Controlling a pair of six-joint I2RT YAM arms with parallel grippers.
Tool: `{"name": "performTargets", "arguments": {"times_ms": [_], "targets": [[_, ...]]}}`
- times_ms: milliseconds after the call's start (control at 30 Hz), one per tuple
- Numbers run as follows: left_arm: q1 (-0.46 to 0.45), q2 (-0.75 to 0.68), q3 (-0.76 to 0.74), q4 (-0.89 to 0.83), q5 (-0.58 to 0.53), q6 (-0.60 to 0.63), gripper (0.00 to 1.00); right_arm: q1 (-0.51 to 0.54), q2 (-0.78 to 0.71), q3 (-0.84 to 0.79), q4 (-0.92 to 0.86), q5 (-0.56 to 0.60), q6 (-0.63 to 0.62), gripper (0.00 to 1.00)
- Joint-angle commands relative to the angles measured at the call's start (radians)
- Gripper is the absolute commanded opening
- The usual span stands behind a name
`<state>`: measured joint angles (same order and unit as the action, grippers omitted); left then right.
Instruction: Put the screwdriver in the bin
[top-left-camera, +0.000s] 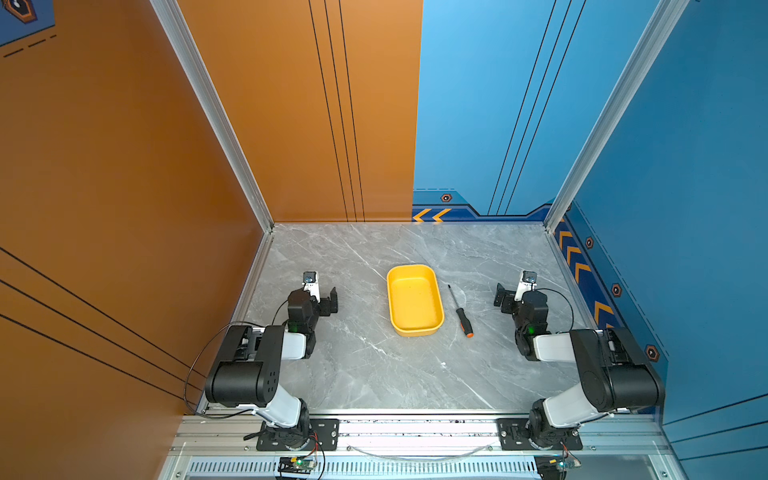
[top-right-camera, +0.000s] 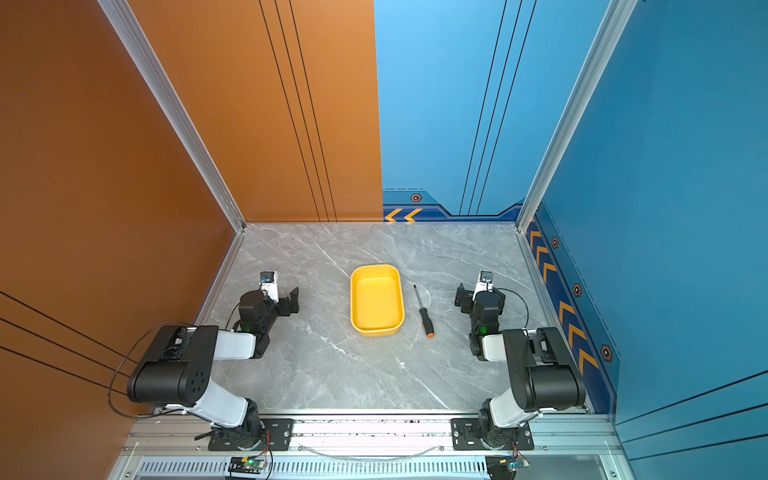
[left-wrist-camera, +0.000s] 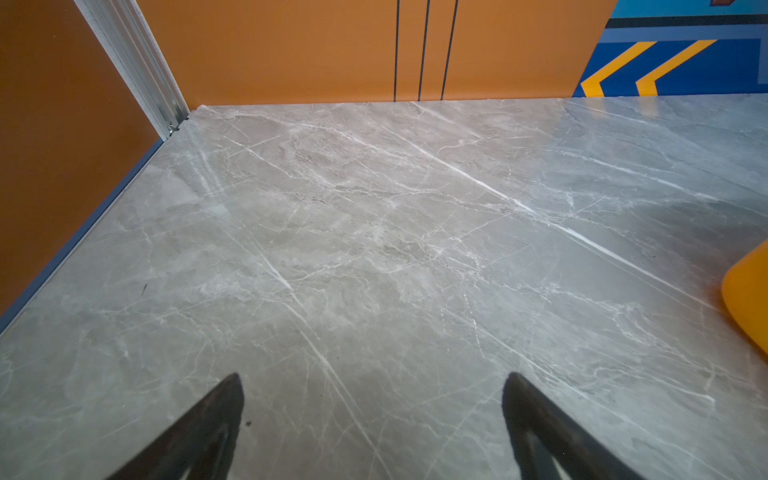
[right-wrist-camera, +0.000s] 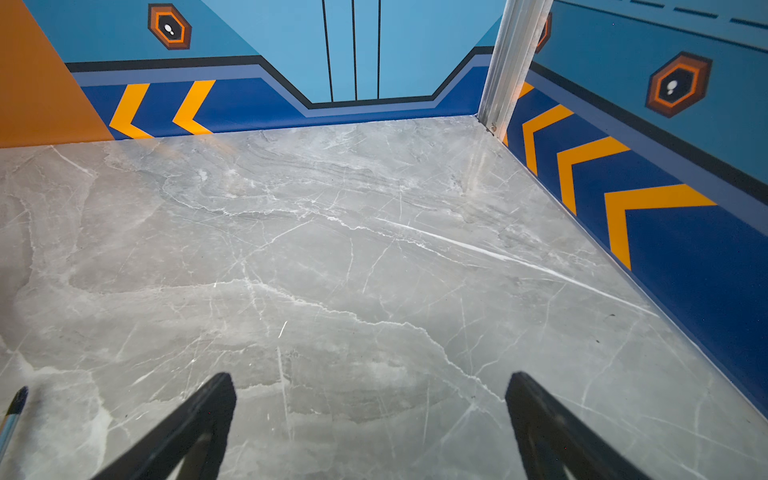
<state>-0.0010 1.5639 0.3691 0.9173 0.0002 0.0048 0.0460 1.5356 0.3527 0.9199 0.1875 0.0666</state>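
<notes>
One screwdriver (top-left-camera: 459, 309) is lying just outside the bin (top-left-camera: 417, 331).
Spread right hand (top-left-camera: 503, 298) is needing a crosswise mid-handle pinch.

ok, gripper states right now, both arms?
Left gripper: open, holding nothing.
Right gripper: open, holding nothing.

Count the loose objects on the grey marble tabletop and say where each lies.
2. The shallow yellow plastic bin sits in the middle; the slim black-handled screwdriver with an orange end cap lies just right of it in both top views, not touching. Nothing appears hidden.
</notes>
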Motion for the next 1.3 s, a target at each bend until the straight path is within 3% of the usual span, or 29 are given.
{"name": "performTargets", "arguments": {"times_ms": [0, 167, 233, 333, 533, 667, 800, 1033, 1267], "targets": [[0.001, 0.002, 0.009, 0.012, -0.023, 0.010, 0.98, 0.004, 0.011, 0.009, 0.014, 0.001, -0.011, 1.00], [0.006, 0.001, 0.006, 0.015, 0.020, 0.016, 0.98, 0.008, -0.012, -0.018, 0.051, -0.037, -0.029, 1.00], [0.007, -0.002, 0.007, 0.015, 0.021, 0.016, 0.98, 0.009, -0.068, -0.012, -0.013, -0.057, -0.037, 1.00], [0.010, -0.042, 0.023, -0.043, 0.021, 0.016, 0.98, 0.008, -0.209, 0.043, -0.232, -0.049, -0.026, 1.00], [0.003, -0.172, 0.088, -0.261, 0.065, 0.037, 0.98, 0.009, -0.434, 0.242, -0.792, -0.195, 0.021, 1.00], [-0.005, -0.252, 0.166, -0.444, 0.147, 0.009, 0.98, 0.020, -0.447, 0.334, -1.023, -0.382, 0.105, 1.00], [-0.013, -0.274, 0.211, -0.492, 0.300, -0.143, 0.98, 0.093, -0.408, 0.368, -1.152, -0.507, 0.193, 1.00], [-0.059, -0.217, 0.205, -0.491, 0.403, -0.331, 0.98, 0.327, -0.359, 0.352, -1.223, -0.379, 0.241, 0.96], [-0.076, -0.178, 0.199, -0.490, 0.452, -0.365, 0.98, 0.365, -0.303, 0.306, -1.212, -0.345, 0.279, 0.90]]}}
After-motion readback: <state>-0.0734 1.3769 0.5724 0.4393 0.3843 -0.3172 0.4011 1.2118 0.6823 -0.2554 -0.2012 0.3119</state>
